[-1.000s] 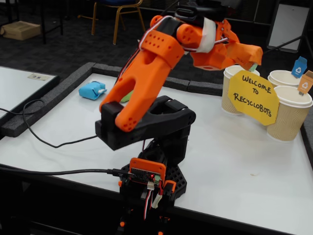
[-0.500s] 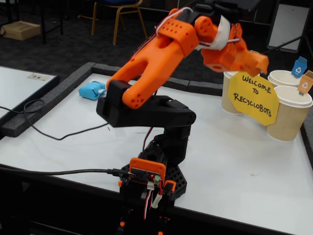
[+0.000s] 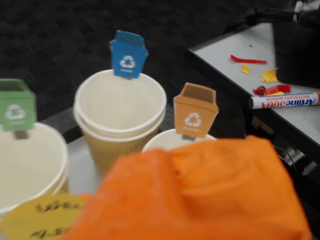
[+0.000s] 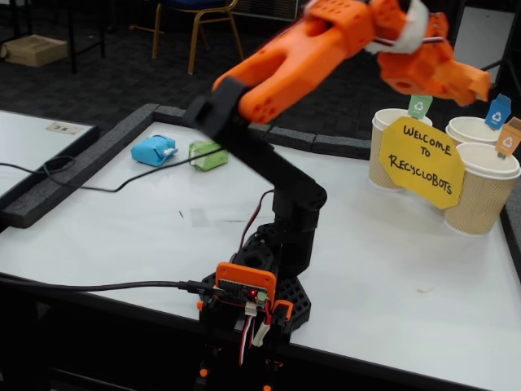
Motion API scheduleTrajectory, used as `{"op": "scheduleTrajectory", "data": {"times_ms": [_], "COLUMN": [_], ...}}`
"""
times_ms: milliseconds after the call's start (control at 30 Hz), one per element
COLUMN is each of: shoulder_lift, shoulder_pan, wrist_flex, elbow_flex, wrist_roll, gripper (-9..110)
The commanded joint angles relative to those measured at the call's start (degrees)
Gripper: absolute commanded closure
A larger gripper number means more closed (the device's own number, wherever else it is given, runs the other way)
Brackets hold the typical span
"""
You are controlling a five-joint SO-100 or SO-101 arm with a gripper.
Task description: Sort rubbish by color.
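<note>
The rubbish lies at the table's far left in the fixed view: a light blue wad and, just right of it, a light green wad. My orange gripper is far from both, held high at the right above three beige cups, and looks closed on something. In the wrist view the gripper is a blurred orange mass along the bottom. Beyond it stand the green-tagged cup, the blue-tagged cup and the rim of the orange-tagged cup.
A yellow sign leans against the cups. A black cable runs over the left of the table, which has a dark foam border. A marker pen and paper scraps lie on a neighbouring table.
The arm has lifted and stretched to the right, carrying the gripper up over the cups. The green wad, earlier mostly hidden behind the arm, is now in plain view.
</note>
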Motion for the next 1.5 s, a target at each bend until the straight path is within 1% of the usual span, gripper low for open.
{"op": "scheduleTrajectory", "data": {"times_ms": [0, 200, 333, 467, 533, 833, 1267, 1467], "shoulder_lift": [-7.82, -20.21, -24.79, -27.86, -28.56, -29.27, -29.18, -29.09], "shoulder_pan": [1.76, 2.55, 3.34, 4.39, 4.57, 4.66, 4.66, 4.66], "wrist_flex": [-3.16, -3.34, -4.31, -5.8, -6.06, -6.24, -7.21, -7.21], "elbow_flex": [-13.01, -22.06, -24.96, -26.54, -26.81, -26.19, -22.32, -21.27], "wrist_roll": [-0.35, -0.35, -0.35, -0.44, -0.44, -0.44, -0.44, -0.44], "gripper": [101, 101, 101, 98, 95, 92, 83, 83]}}
